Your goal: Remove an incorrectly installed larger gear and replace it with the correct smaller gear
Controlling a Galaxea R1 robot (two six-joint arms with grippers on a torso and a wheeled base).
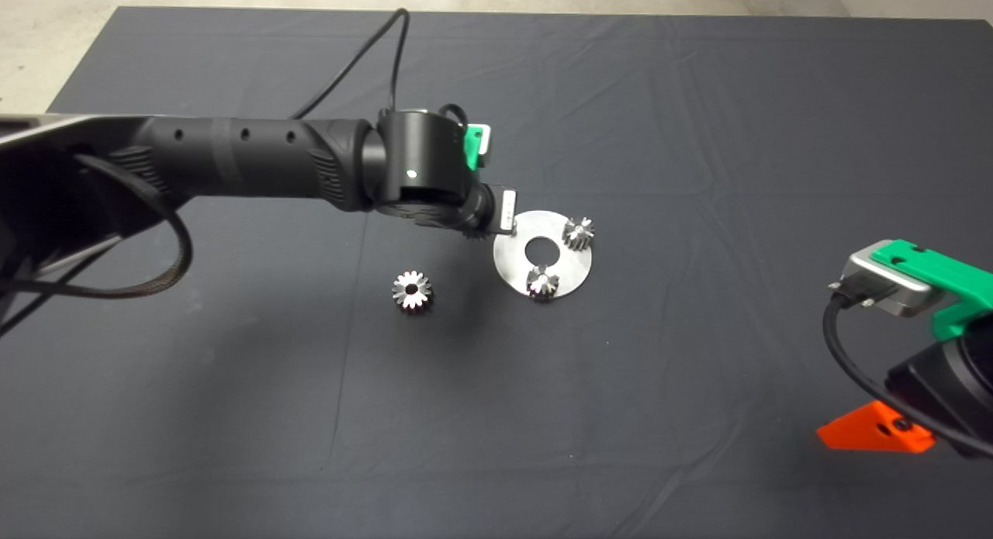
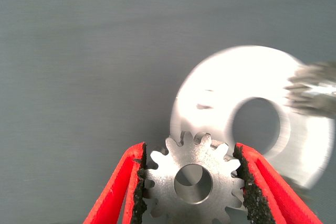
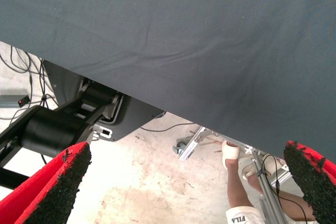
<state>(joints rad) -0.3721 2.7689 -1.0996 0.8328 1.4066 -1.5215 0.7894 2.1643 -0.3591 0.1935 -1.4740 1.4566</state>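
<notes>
The larger gear [image 1: 412,290], shiny and star-like, lies flat on the mat, left of the round steel plate [image 1: 512,269]. My left gripper [image 1: 485,229] hangs over the plate's left edge, mostly hidden under its wrist. In the left wrist view this gripper [image 2: 190,150] is shut on the smaller gear [image 2: 194,182], which has short teeth and a pale face. It holds the gear just off the plate [image 2: 236,77], near the plate's upper-left rim. My right gripper [image 1: 873,434] is parked at the lower right, open and empty.
Two small gears [image 1: 578,233] [image 1: 541,281] stand on the plate; one shows blurred in the left wrist view [image 2: 315,87]. The right wrist view shows the mat's edge, the floor, a robot base and a person's leg [image 3: 239,182].
</notes>
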